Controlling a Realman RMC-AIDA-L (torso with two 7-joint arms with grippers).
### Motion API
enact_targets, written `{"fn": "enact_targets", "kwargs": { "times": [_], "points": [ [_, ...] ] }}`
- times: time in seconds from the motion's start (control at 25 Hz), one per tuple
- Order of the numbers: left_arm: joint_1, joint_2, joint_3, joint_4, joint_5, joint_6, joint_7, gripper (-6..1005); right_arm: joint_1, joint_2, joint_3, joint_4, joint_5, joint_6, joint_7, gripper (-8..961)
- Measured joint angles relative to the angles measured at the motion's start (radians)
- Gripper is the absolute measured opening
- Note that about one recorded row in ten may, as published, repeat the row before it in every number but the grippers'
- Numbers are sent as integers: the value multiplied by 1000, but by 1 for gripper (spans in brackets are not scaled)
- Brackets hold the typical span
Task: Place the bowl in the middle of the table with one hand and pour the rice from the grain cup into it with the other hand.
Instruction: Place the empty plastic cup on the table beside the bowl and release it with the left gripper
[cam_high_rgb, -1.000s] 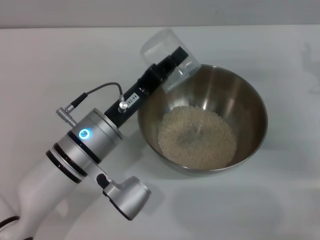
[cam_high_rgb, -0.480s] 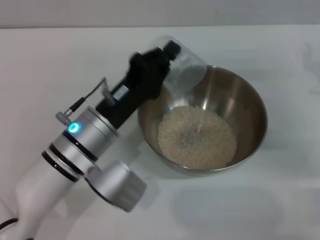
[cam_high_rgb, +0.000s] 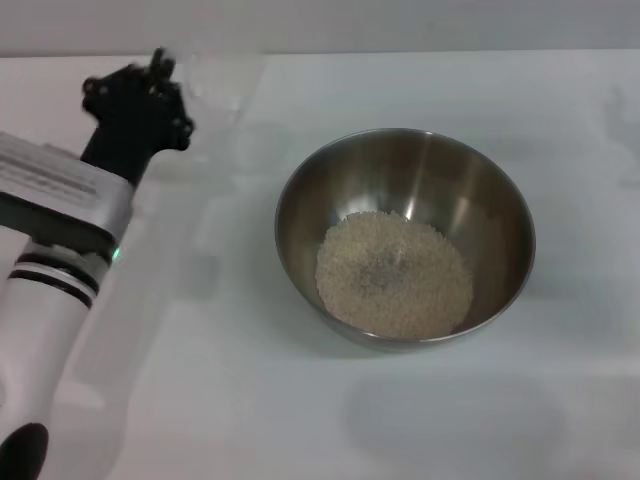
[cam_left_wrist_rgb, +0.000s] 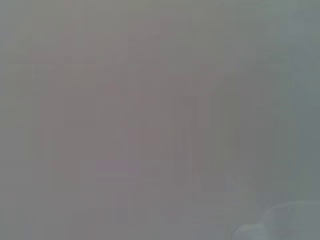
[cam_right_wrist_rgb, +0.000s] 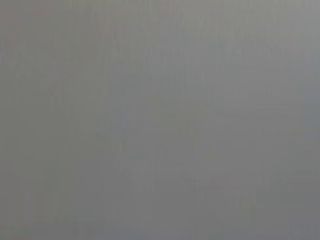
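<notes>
The steel bowl (cam_high_rgb: 405, 235) stands on the white table (cam_high_rgb: 300, 420), a little right of the middle, with a heap of rice (cam_high_rgb: 393, 272) in its bottom. My left gripper (cam_high_rgb: 160, 78) is at the far left back of the table, well away from the bowl. It is shut on the clear grain cup (cam_high_rgb: 222, 74), which shows only as a faint blurred shape beside the black fingers. The cup looks empty. The right gripper is out of view. The right wrist view shows only flat grey.
The table's back edge (cam_high_rgb: 400, 52) runs just behind the bowl and the cup. My left arm (cam_high_rgb: 50, 250) covers the left side of the table. A pale blurred shape (cam_left_wrist_rgb: 280, 222) sits in a corner of the left wrist view.
My left gripper has swung the cup away from the bowl's rim, to the left and back. The rice heap and the bowl have not moved.
</notes>
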Motion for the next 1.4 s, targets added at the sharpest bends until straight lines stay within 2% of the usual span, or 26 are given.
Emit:
{"fn": "enact_targets", "kwargs": {
  "times": [0.04,0.32,1.0,1.12,1.32,1.36,1.4],
  "points": [
    [1,1,-2,15,-22,-42,-80,21,0,0,0,0,0,0,0,433],
    [8,0,4,59,-30,-159,-282,21,0,0,0,0,-1,1,0,433],
    [17,1,-2,70,-29,-221,-303,22,7,-4,0,0,-1,1,0,433],
    [24,4,-6,66,-30,-220,-322,203,8,-5,0,0,-1,2,0,433],
    [59,8,-12,58,-27,-175,-325,359,9,-6,1,0,4,8,-4,433],
    [86,8,-5,52,-20,-117,-326,391,9,-6,1,0,6,10,-7,433],
    [86,8,-5,52,-20,-117,-326,422,9,-6,1,1,7,10,-8,433]
  ]
}}
